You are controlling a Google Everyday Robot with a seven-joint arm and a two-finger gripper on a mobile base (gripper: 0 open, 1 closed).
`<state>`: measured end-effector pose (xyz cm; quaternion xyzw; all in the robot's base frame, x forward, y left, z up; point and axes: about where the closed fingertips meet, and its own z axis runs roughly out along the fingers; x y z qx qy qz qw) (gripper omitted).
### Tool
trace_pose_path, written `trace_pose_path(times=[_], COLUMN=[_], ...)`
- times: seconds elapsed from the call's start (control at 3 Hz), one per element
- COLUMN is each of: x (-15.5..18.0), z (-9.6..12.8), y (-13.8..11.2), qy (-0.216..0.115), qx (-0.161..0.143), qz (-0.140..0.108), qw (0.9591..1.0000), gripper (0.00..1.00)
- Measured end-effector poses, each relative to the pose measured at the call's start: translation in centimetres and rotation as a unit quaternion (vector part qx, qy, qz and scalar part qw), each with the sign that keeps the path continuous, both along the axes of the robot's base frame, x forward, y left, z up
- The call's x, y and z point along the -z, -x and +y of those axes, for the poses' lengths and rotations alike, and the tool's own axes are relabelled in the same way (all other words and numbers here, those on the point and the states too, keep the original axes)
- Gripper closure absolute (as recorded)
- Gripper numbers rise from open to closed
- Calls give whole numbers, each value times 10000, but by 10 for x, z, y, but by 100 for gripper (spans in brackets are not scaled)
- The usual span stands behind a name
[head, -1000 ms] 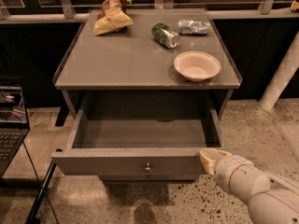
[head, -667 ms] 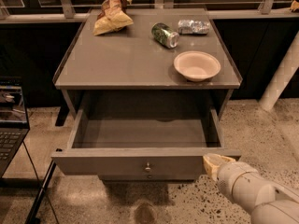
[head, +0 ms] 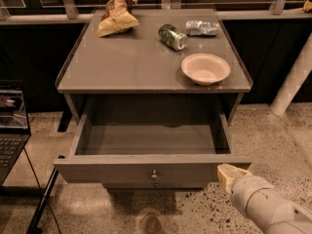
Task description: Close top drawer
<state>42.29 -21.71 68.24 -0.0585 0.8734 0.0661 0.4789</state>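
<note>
Cabinet (head: 141, 65) stands centre, grey-brown, flat top with a low raised rim. Its top drawer (head: 122, 167) is pulled far out toward me, with the inside bare as far as I can see. The drawer's plain front faces forward with one small round metal knob (head: 154, 174) at its middle.

The gripper (head: 229, 174) is low at the right, at the end of a pale, rounded arm (head: 265, 208) that comes in from the bottom right corner. Its yellowish tip is right at the lower right end of the drawer front, below the front's top edge. Touching or just beside, cannot tell. Whether the pincer is apart or together also cannot be told from here.

On the cabinet top:
- A crumpled yellow-brown chip bag (head: 117, 18) is at the back left.
- A green can (head: 172, 36) lies on its side at back centre-right.
- A crinkled silver packet (head: 202, 28) is just beside the can, on its right.
- A pale, shallow bowl (head: 205, 68) sits upright near the front right edge, apart from the can.

A laptop (head: 12, 126) stands open at the far left, off the cabinet. A white post (head: 292, 82) leans at the far right. Speckled floor (head: 273, 140) lies all round.
</note>
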Motion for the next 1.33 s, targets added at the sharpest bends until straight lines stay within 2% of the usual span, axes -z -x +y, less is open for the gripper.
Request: trace_pose_path(times=[0.33, 0.67, 1.0, 1.33], x=[18, 18, 32, 34], z=[-2, -2, -12, -14], y=[-20, -20, -44, -48], qy=[-71, -71, -63, -48], qx=[-66, -66, -5, 3], qz=[18, 18, 84, 94], qw=[10000, 10000, 9999, 9999], gripper=[100, 100, 100, 100])
